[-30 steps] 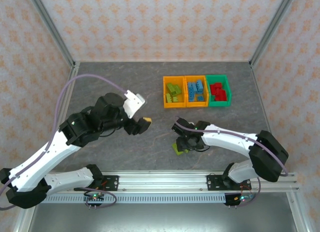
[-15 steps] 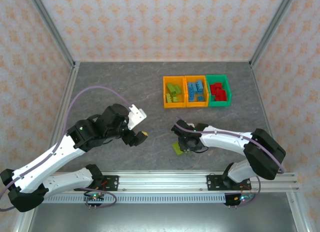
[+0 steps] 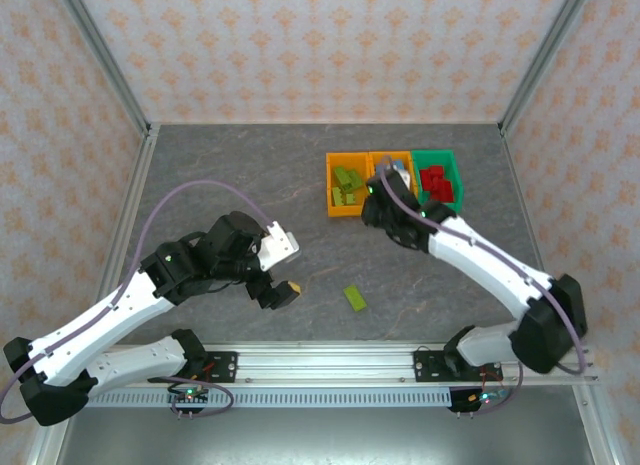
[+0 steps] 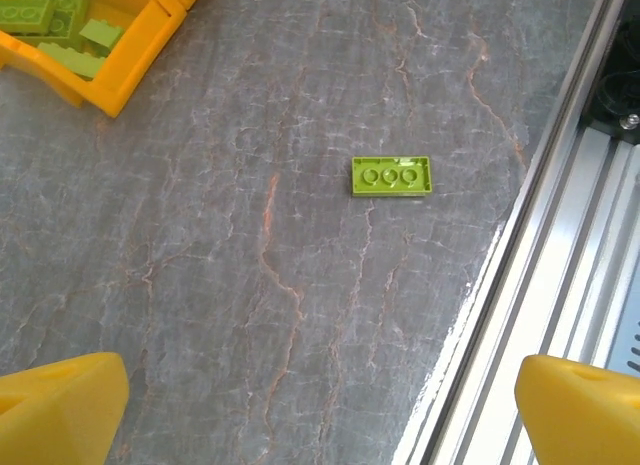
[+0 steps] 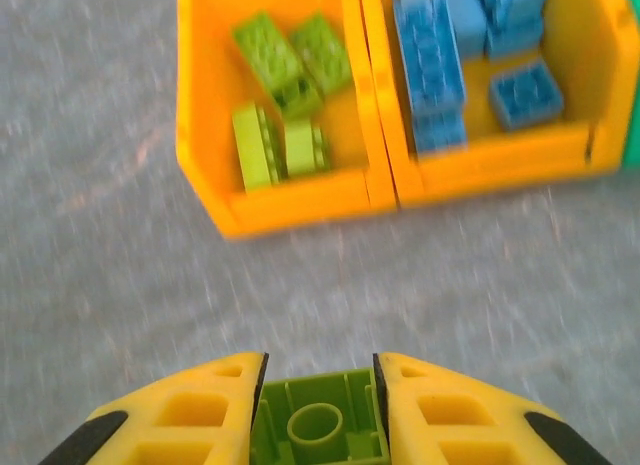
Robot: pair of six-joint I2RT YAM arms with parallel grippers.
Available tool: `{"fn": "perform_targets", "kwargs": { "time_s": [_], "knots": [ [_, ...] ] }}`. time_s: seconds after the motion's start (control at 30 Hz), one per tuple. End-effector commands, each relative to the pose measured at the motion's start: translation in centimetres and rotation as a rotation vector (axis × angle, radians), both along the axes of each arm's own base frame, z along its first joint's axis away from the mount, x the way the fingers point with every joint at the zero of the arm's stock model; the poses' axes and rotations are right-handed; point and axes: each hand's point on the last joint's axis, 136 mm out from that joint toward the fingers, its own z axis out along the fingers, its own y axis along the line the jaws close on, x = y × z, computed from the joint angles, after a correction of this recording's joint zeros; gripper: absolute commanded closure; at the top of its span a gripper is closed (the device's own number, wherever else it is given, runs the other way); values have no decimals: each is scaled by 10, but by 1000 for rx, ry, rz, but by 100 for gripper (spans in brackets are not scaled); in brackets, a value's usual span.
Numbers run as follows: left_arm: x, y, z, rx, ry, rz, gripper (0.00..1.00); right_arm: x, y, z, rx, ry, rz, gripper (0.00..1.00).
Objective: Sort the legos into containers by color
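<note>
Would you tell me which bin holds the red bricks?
The green bin, rightmost in the row; the orange-yellow bins hold lime green bricks and light blue bricks.

The table (image 4: 250, 285) is matt grey with stone-like veins. The loose lime brick (image 4: 391, 176) at mid-frame and the orange-yellow bin (image 4: 140, 65) at upper left look like smooth, faintly glossy plastic. The rail (image 4: 565, 255) at right is brushed metal.
</note>
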Motion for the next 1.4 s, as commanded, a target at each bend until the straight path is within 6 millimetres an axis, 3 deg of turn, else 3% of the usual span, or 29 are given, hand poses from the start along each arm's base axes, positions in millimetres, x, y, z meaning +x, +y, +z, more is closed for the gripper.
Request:
{"fn": "perform_targets", "kwargs": {
  "time_s": [0.0, 0.2, 0.33, 0.43, 0.53, 0.67, 0.83, 1.0, 1.1, 1.23, 1.37],
  "knots": [
    [1, -1, 4, -32, -26, -17, 0, 48, 5, -2, -81, -36, 20, 76],
    [43, 30, -2, 71, -146, 244, 0, 124, 18, -25, -228, -1, 35, 74],
    [51, 36, -1, 86, -155, 292, 0, 161, 23, -43, -272, 32, 25, 63],
    [52, 39, -2, 92, -161, 303, 0, 171, 23, -47, -304, 54, 23, 49],
    [54, 43, 2, 91, -182, 322, 0, 164, 23, -42, -295, 78, 25, 45],
    [53, 45, 8, 69, -205, 329, 0, 127, 24, -20, -235, 53, 65, 43],
    [41, 35, 10, 19, -178, 250, 0, 44, 28, -16, -201, 54, 169, 37],
    [21, 14, 11, -56, -108, 118, 0, -41, 31, -41, -219, 110, 261, 33],
    [16, 8, 9, -70, -85, 78, 0, -80, 29, -61, -240, 167, 277, 33],
    [14, 5, 6, -73, -70, 62, 0, -119, 33, -85, -230, 235, 304, 32],
    [15, 5, 4, -62, -64, 66, 0, -145, 36, -113, -243, 315, 340, 31]
  ]
}}
